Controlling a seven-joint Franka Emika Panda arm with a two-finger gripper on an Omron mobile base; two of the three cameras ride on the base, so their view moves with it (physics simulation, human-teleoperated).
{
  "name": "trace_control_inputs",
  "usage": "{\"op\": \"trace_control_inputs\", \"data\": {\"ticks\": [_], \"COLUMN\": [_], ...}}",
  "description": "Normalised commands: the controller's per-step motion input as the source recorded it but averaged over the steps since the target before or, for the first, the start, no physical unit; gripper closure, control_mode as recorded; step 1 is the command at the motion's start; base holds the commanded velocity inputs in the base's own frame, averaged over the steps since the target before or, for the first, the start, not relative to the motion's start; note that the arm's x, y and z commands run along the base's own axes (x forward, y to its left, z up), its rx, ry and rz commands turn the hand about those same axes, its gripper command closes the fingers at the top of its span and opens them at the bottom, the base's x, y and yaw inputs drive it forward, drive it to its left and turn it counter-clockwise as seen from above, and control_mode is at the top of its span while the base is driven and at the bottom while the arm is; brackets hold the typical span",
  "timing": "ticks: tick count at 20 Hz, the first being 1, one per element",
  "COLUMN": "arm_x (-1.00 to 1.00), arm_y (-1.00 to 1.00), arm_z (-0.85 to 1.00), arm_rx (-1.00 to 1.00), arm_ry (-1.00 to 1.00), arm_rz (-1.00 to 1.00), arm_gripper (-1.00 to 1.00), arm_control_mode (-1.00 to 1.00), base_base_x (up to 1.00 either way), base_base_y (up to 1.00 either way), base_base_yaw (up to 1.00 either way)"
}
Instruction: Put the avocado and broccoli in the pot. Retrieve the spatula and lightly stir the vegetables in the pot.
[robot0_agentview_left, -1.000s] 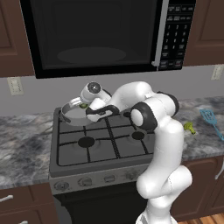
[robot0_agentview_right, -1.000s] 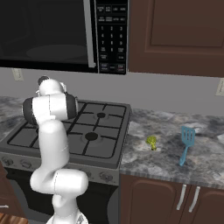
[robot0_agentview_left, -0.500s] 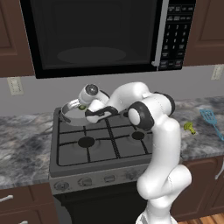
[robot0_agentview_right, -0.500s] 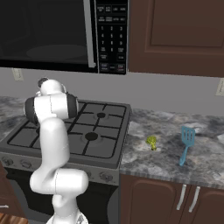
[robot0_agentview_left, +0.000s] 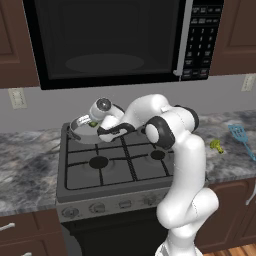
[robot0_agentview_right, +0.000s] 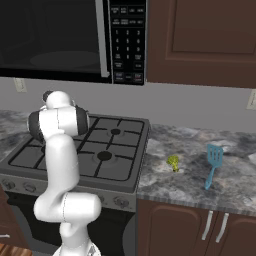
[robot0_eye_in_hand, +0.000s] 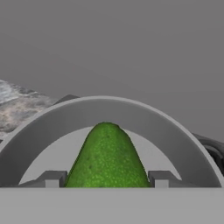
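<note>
- A simulated kitchen is shown, with a white robot arm stretched over a stove (robot0_agentview_left: 120, 165) that is set into a grey stone worktop (robot0_agentview_right: 200, 175).
- The pot (robot0_agentview_left: 80, 131), shallow and grey, is seen at the back left corner of the stove.
- The gripper (robot0_agentview_left: 95, 122) is held just over the pot's right rim, pointing down and inward.
- In the hand view the avocado (robot0_eye_in_hand: 107, 155) is seen between the two pale grey tips of the gripper (robot0_eye_in_hand: 106, 178), one tip pressed against each side of it. The jaws are thus parted about as far as the fruit is wide and closed on it.
- The pot's rim (robot0_eye_in_hand: 100, 109) curves behind the avocado in that view, and the pale inside is seen below it, so the fruit is judged to be hanging over the pot's mouth.
- Over the last second very little is changed: the hand is shifted only slightly above the pot, and the spread of the jaws is not altered.
- From this it is judged that the carry is finished and the avocado is not yet let go; opening the jaws is the step expected.
- The broccoli (robot0_agentview_right: 173, 161) is left on the worktop just right of the stove, about midway between front and back edge.
- The light blue spatula (robot0_agentview_right: 213, 160) is laid further right on the same worktop, apart from the broccoli, its head toward the wall.
</note>
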Motion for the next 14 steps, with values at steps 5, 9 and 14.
{"op": "trace_control_inputs", "data": {"ticks": [5, 9, 14], "arm_x": [0.00, 0.00, -0.05], "arm_y": [0.00, 0.00, 0.00], "arm_z": [0.00, 0.00, 0.01], "arm_rx": [0.00, 0.00, 0.00], "arm_ry": [0.00, 0.00, 0.00], "arm_rz": [0.00, 0.00, 0.00], "arm_gripper": [-1.00, -1.00, -1.00], "arm_control_mode": [-1.00, -1.00, -1.00], "base_base_x": [0.00, 0.00, 0.00], "base_base_y": [0.00, 0.00, 0.00], "base_base_yaw": [0.00, 0.00, 0.00]}}
